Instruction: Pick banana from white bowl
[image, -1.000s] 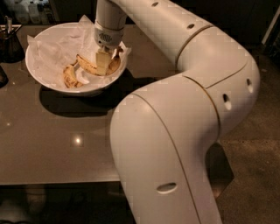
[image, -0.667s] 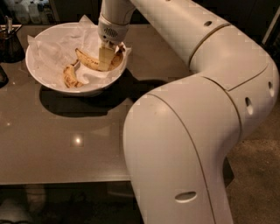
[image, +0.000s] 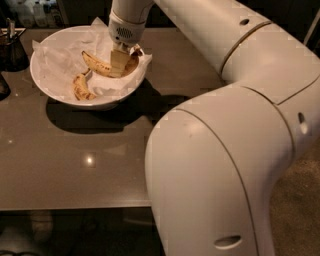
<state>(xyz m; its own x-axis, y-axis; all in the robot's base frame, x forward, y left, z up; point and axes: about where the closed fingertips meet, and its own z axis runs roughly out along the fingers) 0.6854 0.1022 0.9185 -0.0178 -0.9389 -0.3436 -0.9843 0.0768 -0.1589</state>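
The white bowl (image: 55, 100) stands on the far left of the brown table, lined with crumpled white paper. The long curved banana (image: 97, 65) lies across its right half, yellow with brown spots. My gripper (image: 120, 62) reaches down into the bowl from above and is shut on the banana's middle, with one pale finger (image: 119, 59) in front of it. The banana's left end is tilted up a little off the paper. A shorter, stubbier banana (image: 80, 88) lies on the paper at the bowl's front left, apart from the gripper.
A dark container (image: 11, 50) stands at the table's far left, with another dark object (image: 2, 86) at the left edge. My large white arm fills the right and front of the view. The table's front edge (image: 75, 206) runs below.
The gripper stays over the long banana's middle. The banana's left end has risen slightly from the paper. My arm's bulky links have shifted right in view.
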